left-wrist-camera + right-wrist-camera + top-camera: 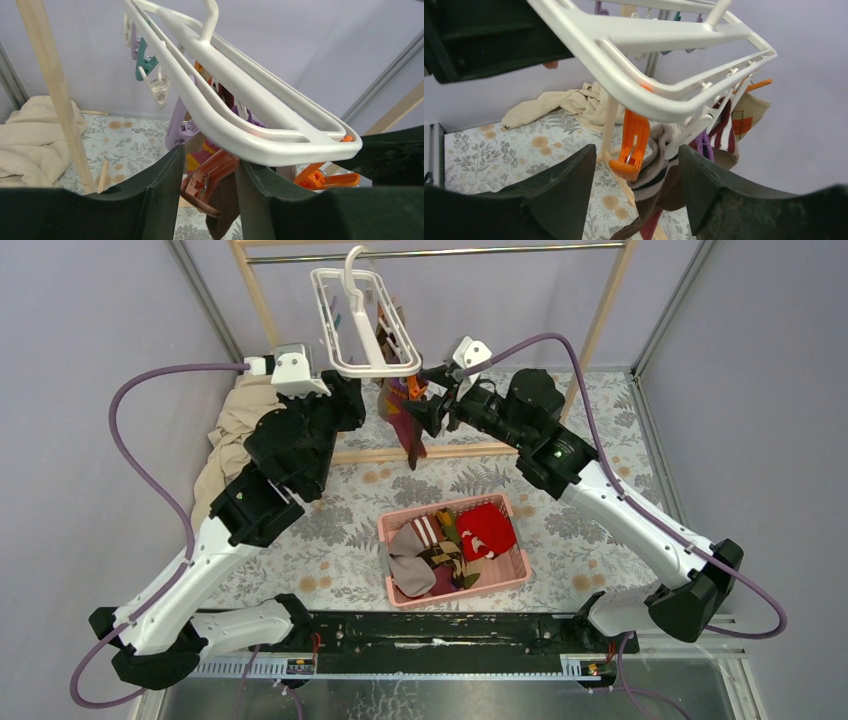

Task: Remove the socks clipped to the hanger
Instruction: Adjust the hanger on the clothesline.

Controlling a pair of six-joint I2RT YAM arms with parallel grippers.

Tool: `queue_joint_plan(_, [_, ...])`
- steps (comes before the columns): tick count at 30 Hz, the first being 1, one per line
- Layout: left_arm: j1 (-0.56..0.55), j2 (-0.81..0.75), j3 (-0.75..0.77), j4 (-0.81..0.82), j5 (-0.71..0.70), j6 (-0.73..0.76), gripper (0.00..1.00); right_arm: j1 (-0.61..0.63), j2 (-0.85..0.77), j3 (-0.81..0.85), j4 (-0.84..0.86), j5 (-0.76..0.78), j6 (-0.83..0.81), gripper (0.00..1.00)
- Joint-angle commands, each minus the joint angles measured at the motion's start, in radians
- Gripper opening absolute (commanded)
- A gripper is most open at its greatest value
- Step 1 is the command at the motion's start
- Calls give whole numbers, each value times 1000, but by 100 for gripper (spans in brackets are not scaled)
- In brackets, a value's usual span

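Left gripper (210, 167): fingers stood either side of a brown-orange clip (206, 182) just under the hanger (280, 150). Whether they gripped it could not be told. Right gripper (636, 165): jaws apart and holding nothing, flanking an orange clip (634, 135) and a striped sock (655, 172) below the hanger's corner. Several socks (402, 415) hung clipped under the hanger. Others lay in the pink basket (400, 515), well below it. Judged partway done.
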Motion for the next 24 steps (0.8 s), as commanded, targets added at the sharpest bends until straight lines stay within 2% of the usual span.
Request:
queue_joint_plan(1, [7, -10, 46, 46, -72, 32, 48, 7, -75, -1, 29, 45, -18, 71])
queue_joint_plan(7, [21, -19, 52, 26, -105, 41, 48, -22, -128, -8, 10, 38, 13, 74])
queue_joint_plan(12, [71, -12, 79, -34, -64, -6, 48, -123, -132, -12, 46, -37, 110, 74])
queue_joint_plan(17, [148, -1, 104, -94, 6, -66, 49, -196, -106, 4, 76, -86, 196, 74])
queue_joint_plan(24, [326, 13, 133, -178, 166, -160, 51, -246, -60, 26, 95, -122, 266, 74])
